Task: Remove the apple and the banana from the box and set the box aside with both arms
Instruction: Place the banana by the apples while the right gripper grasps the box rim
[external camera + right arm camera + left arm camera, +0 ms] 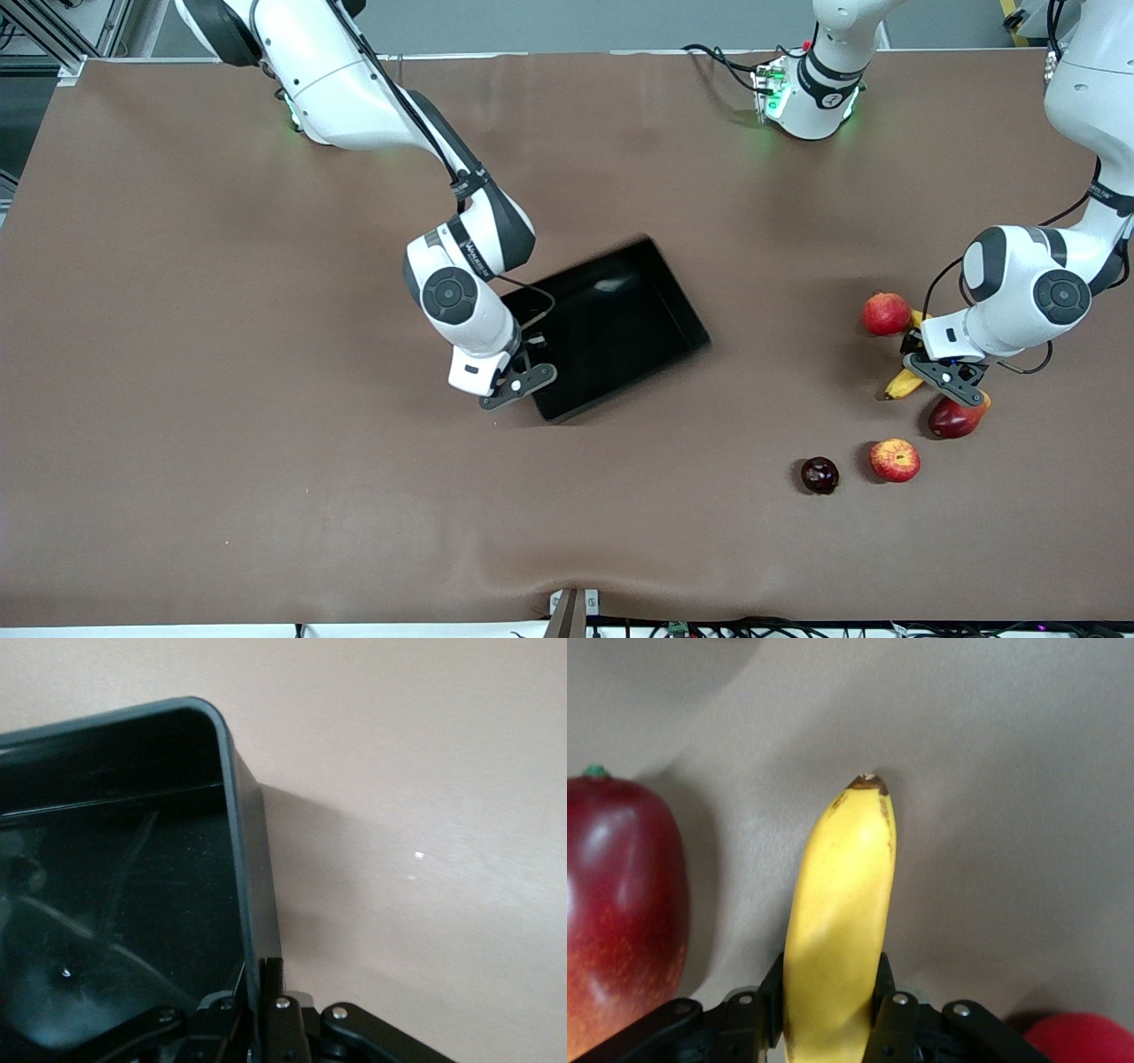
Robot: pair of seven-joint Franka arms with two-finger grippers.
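We pinch the box (611, 328) wall with the right end effector (521, 383); left end effector (941, 372), away from the box, grips the banana (837, 912); slide flat, slowly

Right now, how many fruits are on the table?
5: pomegranate, banana in the left gripper, mango, apple, dark fruit, all toward the left arm's end.

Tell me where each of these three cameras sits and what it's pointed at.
Front: high across the table, facing both arms; black box, fruits.
Left wrist: above left pincer, shut on banana; mango beside.
Right wrist: above right pincer, shut on the box's wall.
Shared: front shows banana, box too.
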